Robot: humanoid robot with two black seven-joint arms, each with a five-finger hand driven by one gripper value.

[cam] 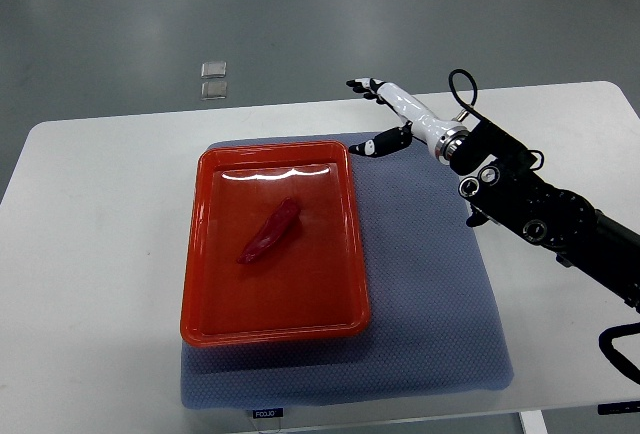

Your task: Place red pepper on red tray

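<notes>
We see the red pepper (270,231) lying on its side in the middle of the red tray (200,254), which sits on a blue mat (430,284) on the white counter (90,214). Our right hand (390,114) hangs past the tray's far right corner, fingers spread and empty. We judge the placing done. What could go wrong is slight: if the arm pulls away low, a finger could catch the tray's rim and shove it across the mat, rolling the pepper. The left arm is not in view.
</notes>
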